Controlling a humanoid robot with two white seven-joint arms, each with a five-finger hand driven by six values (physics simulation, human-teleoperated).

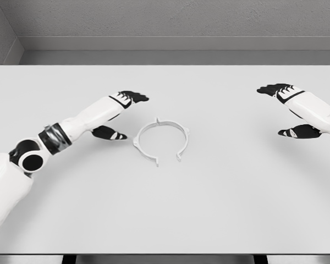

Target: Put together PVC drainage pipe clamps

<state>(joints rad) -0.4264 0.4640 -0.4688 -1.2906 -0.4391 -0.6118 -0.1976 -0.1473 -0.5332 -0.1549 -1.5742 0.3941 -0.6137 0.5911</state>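
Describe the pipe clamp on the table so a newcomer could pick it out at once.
Start from the wide white table filling the view. Near its middle, just right of the left hand, lies the pipe clamp: a thin white ring lying flat, with a gap at its lower right and small tabs on its rim. It is the only loose object; the right hand hovers far off.

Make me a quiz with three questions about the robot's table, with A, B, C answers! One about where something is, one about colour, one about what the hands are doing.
1. Where is the clamp ring?
A. On the table, nearer the left hand
B. In the right hand
C. On the floor

2. What colour is the ring?
A. Red
B. White
C. Black

3. What are the hands doing?
A. Both squeeze the ring
B. Both are open, holding nothing
C. One holds a hammer

Answers:
1 A: it lies flat beside the left hand's thumb.
2 B: it is as pale as the table.
3 B: the dark fingers are spread, apart from the ring.
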